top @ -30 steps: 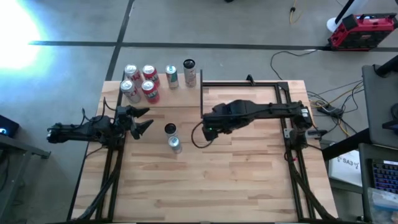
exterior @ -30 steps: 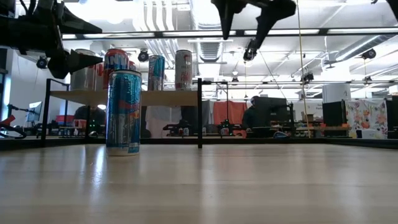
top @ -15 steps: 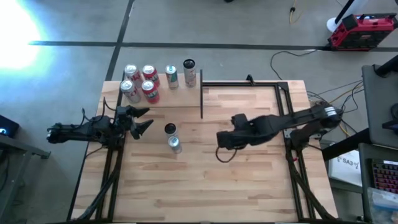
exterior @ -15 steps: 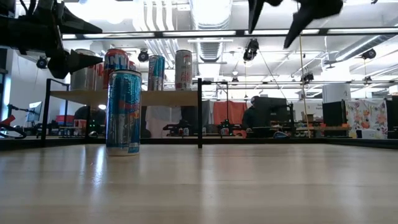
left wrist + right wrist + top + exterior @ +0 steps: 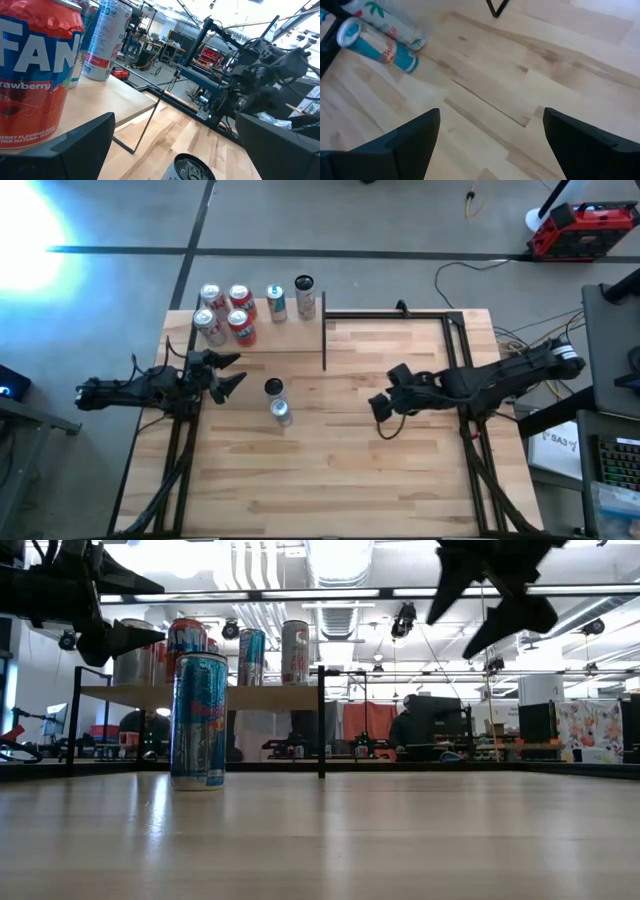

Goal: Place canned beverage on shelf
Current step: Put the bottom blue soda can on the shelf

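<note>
From above, we see six cans on the shelf [image 5: 262, 330] at the surface's [image 5: 330, 470] far left, and a blue can [image 5: 279, 410] standing below it. Our left pincer [image 5: 232, 373] hangs spread beside that can; our right pincer [image 5: 380, 404] is spread mid-surface, holding nothing. At table height, the blue can [image 5: 198, 720] stands before the shelf [image 5: 270, 696]. Our left wrist shows a red can [image 5: 35, 75] close by.

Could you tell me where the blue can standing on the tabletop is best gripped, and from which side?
Grip the blue can across its straight cylindrical body, about mid-height, coming in level from the side. It stands upright and apart from the shelf. The open left gripper is nearest, probably the easier approach.
</note>
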Controlling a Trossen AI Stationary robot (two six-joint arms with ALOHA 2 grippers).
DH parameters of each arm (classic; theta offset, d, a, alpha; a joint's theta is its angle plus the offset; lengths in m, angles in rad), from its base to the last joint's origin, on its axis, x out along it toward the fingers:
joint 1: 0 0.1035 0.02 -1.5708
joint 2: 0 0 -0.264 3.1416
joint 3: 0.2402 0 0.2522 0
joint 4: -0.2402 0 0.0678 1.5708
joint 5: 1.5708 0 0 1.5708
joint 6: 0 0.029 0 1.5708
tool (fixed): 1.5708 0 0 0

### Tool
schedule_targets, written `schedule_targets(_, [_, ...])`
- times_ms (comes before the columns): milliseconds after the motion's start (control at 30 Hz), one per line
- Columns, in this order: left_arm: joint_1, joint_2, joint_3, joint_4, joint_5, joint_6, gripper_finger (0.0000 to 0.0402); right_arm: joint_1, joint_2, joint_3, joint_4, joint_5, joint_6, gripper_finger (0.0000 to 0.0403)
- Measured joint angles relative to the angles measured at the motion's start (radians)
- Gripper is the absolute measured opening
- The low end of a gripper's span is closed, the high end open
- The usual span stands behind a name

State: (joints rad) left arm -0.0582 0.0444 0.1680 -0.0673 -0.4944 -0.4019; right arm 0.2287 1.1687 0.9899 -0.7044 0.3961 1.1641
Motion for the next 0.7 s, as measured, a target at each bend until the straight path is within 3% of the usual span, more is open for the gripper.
schedule_targets(700, [0.000,0.000,0.000,0.000,0.000,0.000,0.0398,0.000,-0.454,-0.450,0.277,0.026,-0.286,0.0336])
